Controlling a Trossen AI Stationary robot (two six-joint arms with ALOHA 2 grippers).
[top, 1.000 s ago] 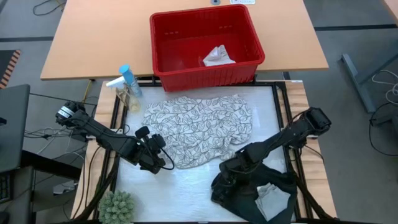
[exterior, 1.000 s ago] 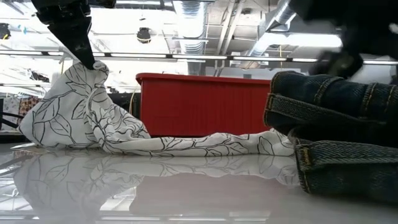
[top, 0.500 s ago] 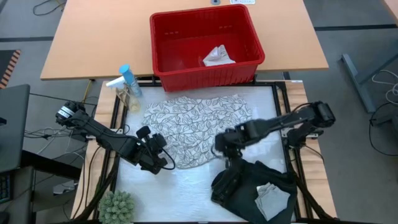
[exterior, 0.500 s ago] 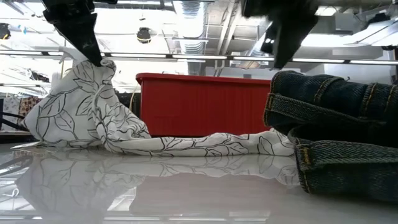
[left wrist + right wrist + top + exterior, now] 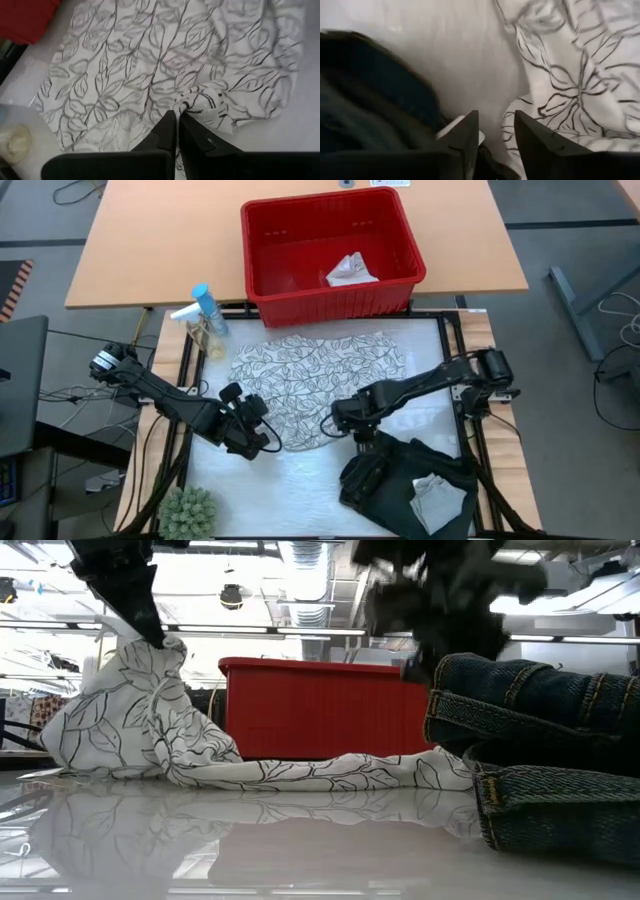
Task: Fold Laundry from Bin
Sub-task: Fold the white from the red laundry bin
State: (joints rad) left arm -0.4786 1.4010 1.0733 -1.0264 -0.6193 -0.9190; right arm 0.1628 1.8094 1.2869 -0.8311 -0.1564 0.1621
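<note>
High view, leaf cloth: the leaf-patterned cloth (image 5: 318,387) lies spread just in front of the red bin (image 5: 262,298), likely laid out for folding.
High view, left gripper: the left gripper (image 5: 262,438) pinches the cloth's near-left edge, away from the bin, jaws closed on the fabric.
High view, right gripper: the right gripper (image 5: 338,423) sits at the cloth's near-right edge, between it and the dark garment (image 5: 395,490); a second ago it was down on that garment.
High view, bin: a small whitish cloth (image 5: 350,271) remains inside.
Low view: the left gripper (image 5: 152,637) lifts a corner of the cloth (image 5: 140,720) into a peak in front of the bin (image 5: 320,710), the peak unchanged.
Left wrist view: fingers (image 5: 167,131) pinch a bunched fold of the cloth (image 5: 165,55).
Right wrist view: jaws part-way apart, empty, above the cloth's edge (image 5: 580,80), probably lining up a grasp.
</note>
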